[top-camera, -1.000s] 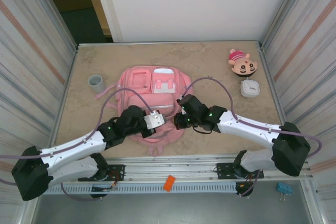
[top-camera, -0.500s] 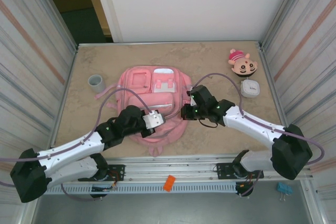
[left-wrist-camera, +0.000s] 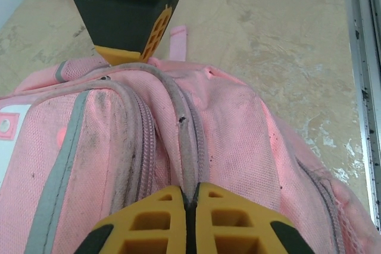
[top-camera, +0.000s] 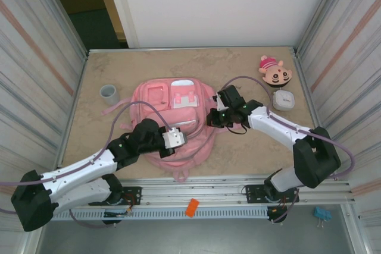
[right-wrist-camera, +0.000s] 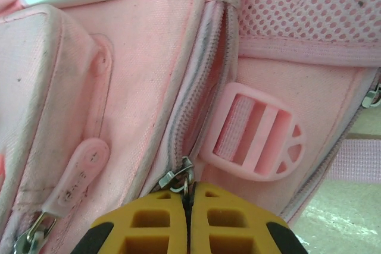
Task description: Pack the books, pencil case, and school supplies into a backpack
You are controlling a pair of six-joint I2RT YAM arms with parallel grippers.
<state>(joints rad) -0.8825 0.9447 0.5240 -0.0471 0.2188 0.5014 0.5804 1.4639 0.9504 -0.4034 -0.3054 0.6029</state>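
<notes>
The pink backpack [top-camera: 172, 120] lies flat in the middle of the table, front pockets up. My left gripper [top-camera: 178, 138] is shut on a pale zip strip [left-wrist-camera: 186, 147] along the backpack's near edge, pinching the fabric ridge. My right gripper [top-camera: 212, 117] is shut on a metal zip pull [right-wrist-camera: 181, 178] at the backpack's right side, beside a pink plastic buckle [right-wrist-camera: 256, 138]. The zip [right-wrist-camera: 199, 81] runs open beyond the pull. The books and school supplies are out of view.
A grey cup [top-camera: 109, 93] stands left of the backpack. A pink-and-tan plush head [top-camera: 275, 72] and a white rounded-square box [top-camera: 283, 99] sit at the back right. Corrugated walls close both sides.
My right gripper has travelled toward the back right along the backpack's side, holding the zip pull. The backpack has shifted and bulged toward the near edge. The left gripper has stayed clamped.
</notes>
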